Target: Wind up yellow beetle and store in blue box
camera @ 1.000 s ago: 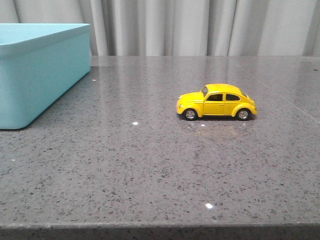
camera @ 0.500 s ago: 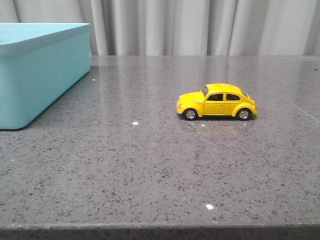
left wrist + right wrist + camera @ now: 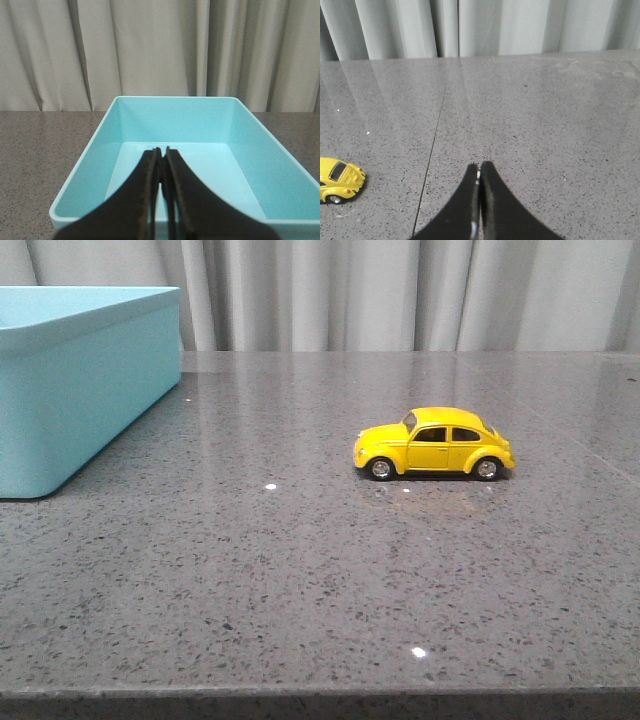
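Observation:
The yellow beetle [image 3: 433, 443] stands on its wheels on the grey stone table, right of centre, nose to the left. Its rear also shows at the edge of the right wrist view [image 3: 339, 179]. The blue box [image 3: 75, 380] stands at the far left of the table. In the left wrist view it [image 3: 125, 125] is seen from above and holds nothing. My left gripper [image 3: 161, 149] is shut and empty above the box's near rim. My right gripper [image 3: 479, 164] is shut and empty over bare table, apart from the beetle. Neither gripper shows in the front view.
Grey-white curtains [image 3: 400, 290] hang behind the table. The table's front edge [image 3: 320, 695] runs along the bottom of the front view. A thin seam line [image 3: 437, 130] crosses the tabletop between the right gripper and the beetle.

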You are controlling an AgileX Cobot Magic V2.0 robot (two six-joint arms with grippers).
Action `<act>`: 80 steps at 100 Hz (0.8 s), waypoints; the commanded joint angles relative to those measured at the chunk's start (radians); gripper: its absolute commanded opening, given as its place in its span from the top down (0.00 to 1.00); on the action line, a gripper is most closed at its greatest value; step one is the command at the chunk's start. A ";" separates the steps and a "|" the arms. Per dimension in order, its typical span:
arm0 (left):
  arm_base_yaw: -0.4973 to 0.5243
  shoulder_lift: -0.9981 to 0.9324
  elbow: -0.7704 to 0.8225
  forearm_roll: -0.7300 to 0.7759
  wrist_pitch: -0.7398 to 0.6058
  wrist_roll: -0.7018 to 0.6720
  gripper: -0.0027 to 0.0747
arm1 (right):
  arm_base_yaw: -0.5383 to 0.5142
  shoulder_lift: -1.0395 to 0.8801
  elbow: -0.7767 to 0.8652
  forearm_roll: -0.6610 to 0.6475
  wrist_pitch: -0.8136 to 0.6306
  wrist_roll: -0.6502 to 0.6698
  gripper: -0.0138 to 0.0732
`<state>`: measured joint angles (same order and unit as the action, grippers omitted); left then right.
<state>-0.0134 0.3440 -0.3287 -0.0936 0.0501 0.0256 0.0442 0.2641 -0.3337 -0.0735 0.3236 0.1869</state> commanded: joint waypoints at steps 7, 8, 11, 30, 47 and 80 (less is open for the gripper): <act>-0.007 0.115 -0.100 -0.014 -0.067 -0.008 0.99 | -0.004 0.106 -0.124 0.000 -0.031 -0.005 0.91; -0.007 0.119 -0.105 -0.014 -0.069 -0.008 0.99 | -0.004 0.114 -0.129 0.000 -0.025 -0.005 0.91; -0.007 0.141 -0.116 -0.014 -0.071 -0.008 0.99 | -0.004 0.130 -0.154 0.000 -0.013 -0.005 0.91; -0.007 0.205 -0.137 -0.014 -0.079 -0.008 0.99 | -0.004 0.169 -0.212 0.019 -0.008 -0.005 0.91; -0.007 0.237 -0.137 -0.014 -0.088 -0.008 0.99 | -0.004 0.170 -0.206 0.022 -0.053 -0.004 0.91; -0.007 0.247 -0.137 -0.014 -0.090 -0.008 0.99 | -0.004 0.278 -0.316 0.037 0.128 -0.004 0.85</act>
<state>-0.0134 0.5833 -0.4294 -0.0992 0.0448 0.0256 0.0442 0.4879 -0.5763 -0.0456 0.4484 0.1869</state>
